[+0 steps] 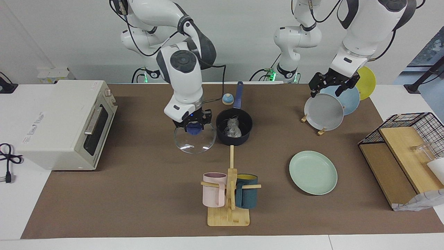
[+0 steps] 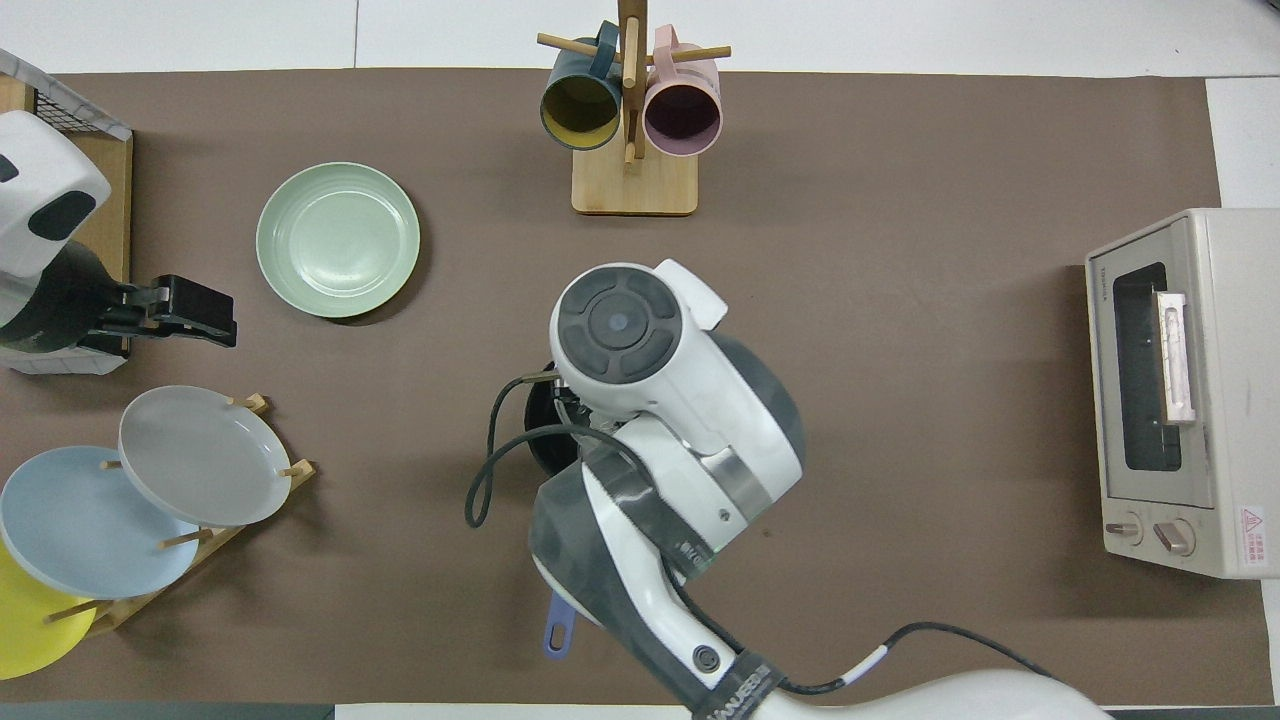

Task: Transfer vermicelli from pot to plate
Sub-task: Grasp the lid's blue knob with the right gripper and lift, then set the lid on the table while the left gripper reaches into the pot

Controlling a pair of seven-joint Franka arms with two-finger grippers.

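The glass lid (image 1: 194, 140) is gripped by its blue knob in the clenched jaws of the right gripper (image 1: 194, 125), tilted just beside the pot (image 1: 234, 128), at the pot's 9 o'clock in the facing view. The vermicelli (image 1: 233, 127) is seen inside the pot, with the plate (image 1: 313, 172) at its 4 o'clock on the worktop (image 1: 145, 194). The left gripper (image 1: 329, 83) is held over the plate rack (image 1: 321, 131), its jaws released.
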